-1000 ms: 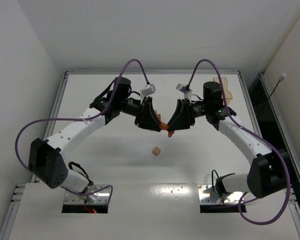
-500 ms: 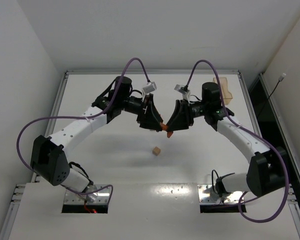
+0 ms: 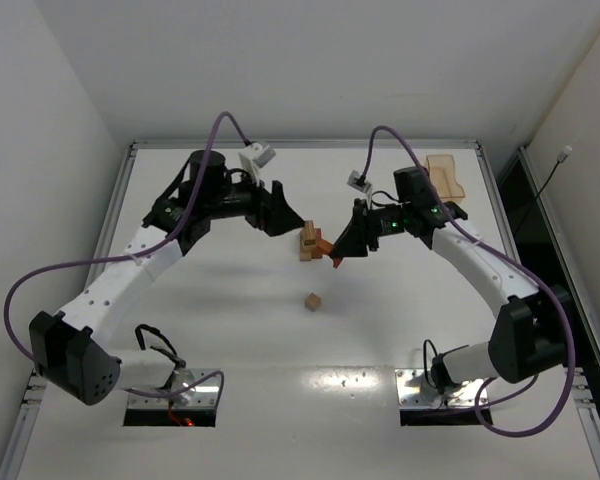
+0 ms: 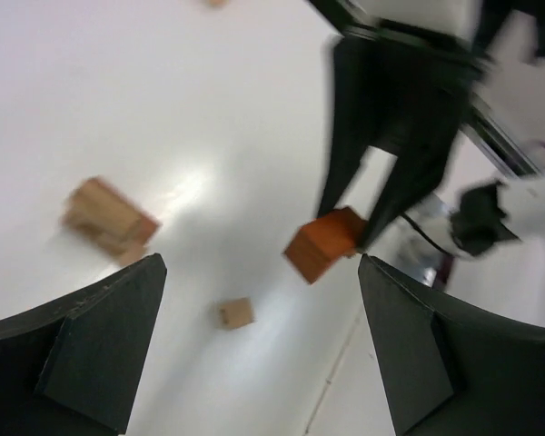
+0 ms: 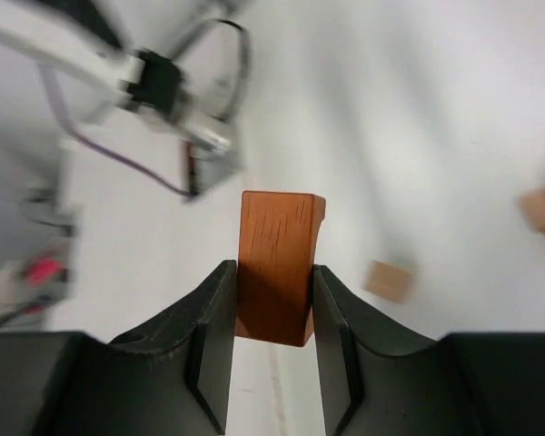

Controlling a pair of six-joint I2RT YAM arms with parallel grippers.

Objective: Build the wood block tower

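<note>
The tower [image 3: 310, 242] is a short stack of tan wood blocks at mid-table; it shows blurred in the left wrist view as the tower [image 4: 109, 220]. My left gripper [image 3: 288, 220] hangs just left of it, open and empty, with its fingers [image 4: 100, 345] spread wide. My right gripper [image 3: 338, 255] is just right of the stack, shut on a reddish-brown wood block [image 5: 274, 263], which also shows as the block [image 4: 325, 256]. A small tan cube [image 3: 312, 301] lies loose on the table nearer the arms.
A pale tan tray [image 3: 446, 180] stands at the back right, behind the right arm. White table [image 3: 230, 320] with a raised rim along the left, far and right sides. The two grippers are close together around the stack.
My left gripper has opened and drawn back to the left, uncovering the tan stack. The right gripper has kept its hold on the reddish-brown block and moved down and sideways.
</note>
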